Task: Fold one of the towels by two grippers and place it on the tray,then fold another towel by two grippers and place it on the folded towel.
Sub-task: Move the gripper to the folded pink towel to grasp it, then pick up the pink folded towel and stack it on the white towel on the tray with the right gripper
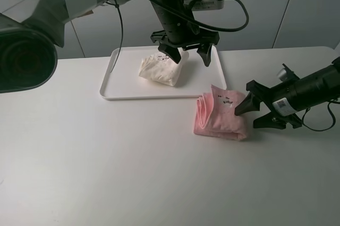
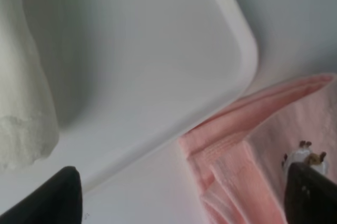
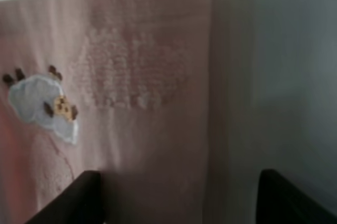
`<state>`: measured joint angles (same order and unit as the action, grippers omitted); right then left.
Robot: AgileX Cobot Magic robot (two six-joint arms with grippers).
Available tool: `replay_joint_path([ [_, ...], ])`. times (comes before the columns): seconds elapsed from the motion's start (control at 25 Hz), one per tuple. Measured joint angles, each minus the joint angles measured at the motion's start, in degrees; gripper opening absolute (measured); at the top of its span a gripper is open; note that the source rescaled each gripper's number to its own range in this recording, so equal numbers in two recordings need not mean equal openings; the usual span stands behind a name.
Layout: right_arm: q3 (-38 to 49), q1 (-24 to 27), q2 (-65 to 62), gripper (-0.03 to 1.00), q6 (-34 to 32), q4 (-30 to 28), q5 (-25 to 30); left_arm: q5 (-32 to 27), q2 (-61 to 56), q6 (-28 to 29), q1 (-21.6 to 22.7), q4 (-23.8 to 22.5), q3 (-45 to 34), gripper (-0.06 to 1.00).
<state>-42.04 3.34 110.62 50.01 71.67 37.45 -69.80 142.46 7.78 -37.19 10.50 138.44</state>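
**Item: pink towel [image 1: 220, 116]** — folded bundle on the table [image 1: 106, 173], just off the tray [image 1: 106, 90] at its corner nearest the right arm, near that corner; whether it touches the rim cannot be told. Printed mark faces up. Long axis runs roughly along the tray's near edge, folded layers showing at the end away from the right arm.

**Item: cream towel [image 1: 159, 69]** — folded bundle resting inside the tray, toward its far side.

**Item: right gripper [image 1: 249, 106]** — level with the pink towel, on its side away from the tray's middle. Prongs apart, nothing clamped; tips at the towel's edge, contact uncertain. The right wrist view shows the pink cloth directly ahead between the prongs. This is the nearer arm.

**Item: left gripper [image 1: 189, 50]** — above the tray's far side, just beside the cream towel. Prongs spread wide, empty. Pink towel lies beyond the tray corner from it.

**Judgement:** the pink towel must travel from outside the tray corner inward onto the cream bundle.
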Motion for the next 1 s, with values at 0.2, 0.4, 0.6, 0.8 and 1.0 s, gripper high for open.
replay_joint_path([
  [0.2, 0.0, -0.4, 0.9, 0.66, 3.6, 4.4, 0.1, 0.0, 0.0, -0.1, 0.0, 0.1, 0.0, 0.99],
  [0.4, -0.2, -3.2, 2.3, 0.66, 6.6, 8.8, 0.2, 0.0, 0.0, -0.3, 0.0, 0.1, 0.0, 0.99],
  [0.6, -0.6, -4.3, 3.2, 0.29, 7.3, 9.1, -1.1, 0.0, 0.0, -0.3, 0.0, 0.1, 0.0, 0.99],
  [0.8, -0.6, -4.4, 3.2, 0.11, 7.5, 8.6, -1.4, 0.0, 0.0, -2.0, 0.0, 0.8, 0.0, 0.99],
  [1.0, -0.6, -4.4, 2.0, 0.11, 9.3, 10.3, 4.1, 0.0, -0.4, -7.0, 1.4, 9.6, 0.0, 0.99],
])
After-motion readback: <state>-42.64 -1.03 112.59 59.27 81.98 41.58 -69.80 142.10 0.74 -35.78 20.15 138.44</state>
